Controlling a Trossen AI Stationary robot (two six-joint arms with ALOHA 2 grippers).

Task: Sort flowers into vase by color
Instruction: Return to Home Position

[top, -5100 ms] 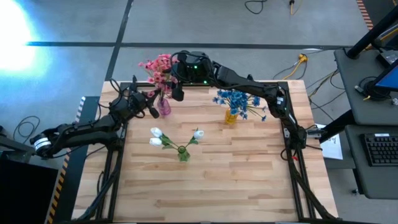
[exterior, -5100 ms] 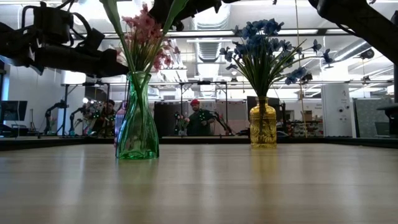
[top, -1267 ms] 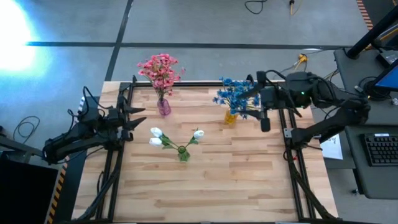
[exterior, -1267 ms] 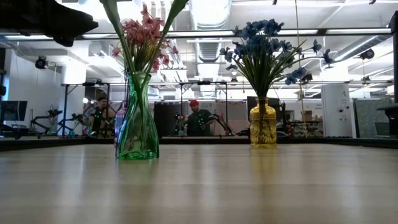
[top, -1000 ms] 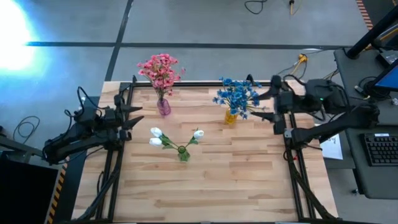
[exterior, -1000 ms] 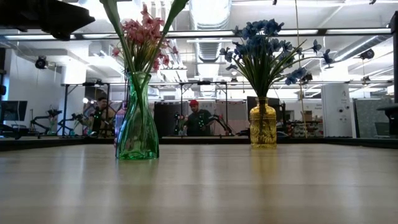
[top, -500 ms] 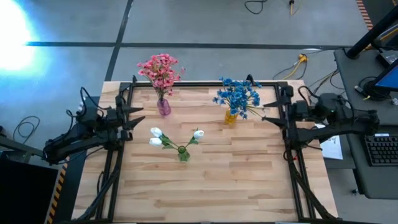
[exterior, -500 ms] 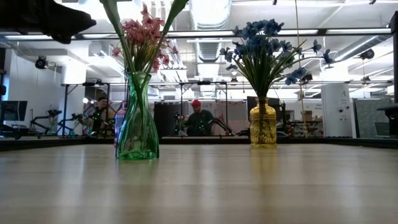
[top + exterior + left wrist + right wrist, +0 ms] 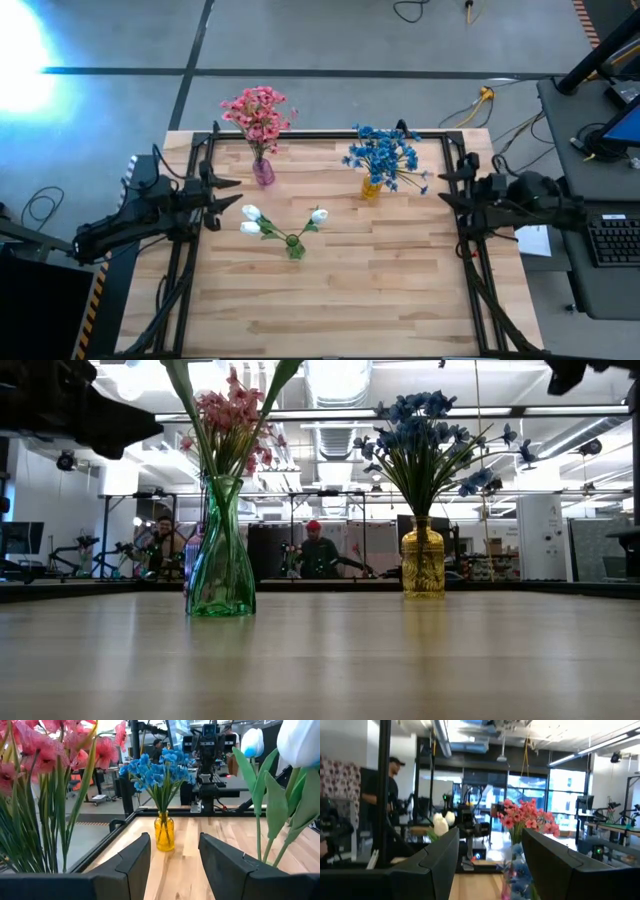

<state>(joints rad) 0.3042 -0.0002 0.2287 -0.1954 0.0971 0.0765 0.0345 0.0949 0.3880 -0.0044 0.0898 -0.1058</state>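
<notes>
High view. The left gripper sits at the left edge of the table, the right gripper at the right edge. Both are well apart from every vase.
- The pink flowers stand in the pink vase, far left.
- The blue flowers stand in the yellow vase, far right.
- The white flowers stand in the green vase, nearer the middle.
- No loose stem lies on the wood.

Low view. The green vase is nearest, upright, with pink blossoms showing behind and above it. The yellow vase is upright with its blue bunch. Dark arm parts show at the top corners only, with the left gripper's fingertips in sight at the upper left. People stand far off in the room.

Left wrist view. The fingers are spread with nothing between them. They look across at the yellow vase, with the pink stems close on one side and the white heads on the other.

Right wrist view. The fingers are likewise parted and empty. The pink and white blooms lie beyond, and a person stands in the background.

Judgement. Sorting looks finished: one colour per vase. The step in hand is the retreat to rest. The next move calls only for both arms to settle at the edges, clear of the blossoms, carrying nothing.
</notes>
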